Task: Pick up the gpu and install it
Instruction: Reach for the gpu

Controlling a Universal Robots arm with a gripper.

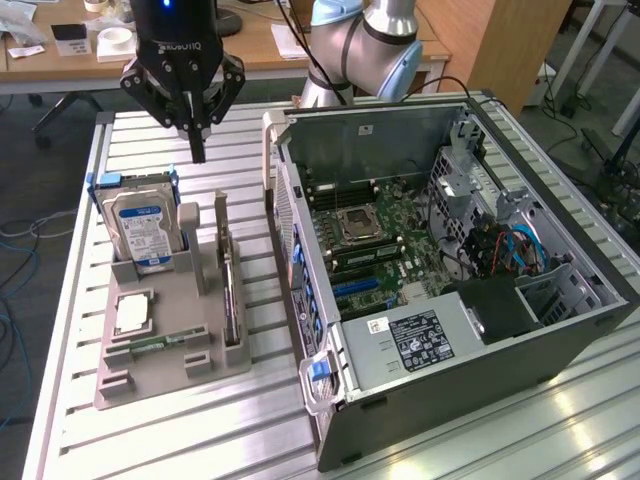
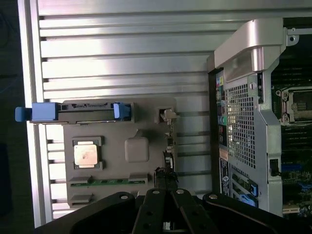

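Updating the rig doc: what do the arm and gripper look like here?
The black gripper has an angular linkage body with pale Robotiq lettering and a blue light above it. The silver-grey arm is built of rounded tube segments with pale blue joint caps.

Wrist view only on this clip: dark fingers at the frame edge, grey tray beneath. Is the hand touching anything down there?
Observer: No. The hand hangs shut in the air above the tray, touching nothing.
Operator: The gpu is just a thin line to me. How does it sit?
Observer: The gpu stands on its long edge between two grey posts, on the tray's side nearest the computer case.
Operator: And inside the case?
Observer: It lies open with the side panel off, and the motherboard's blue slots look free of any card.
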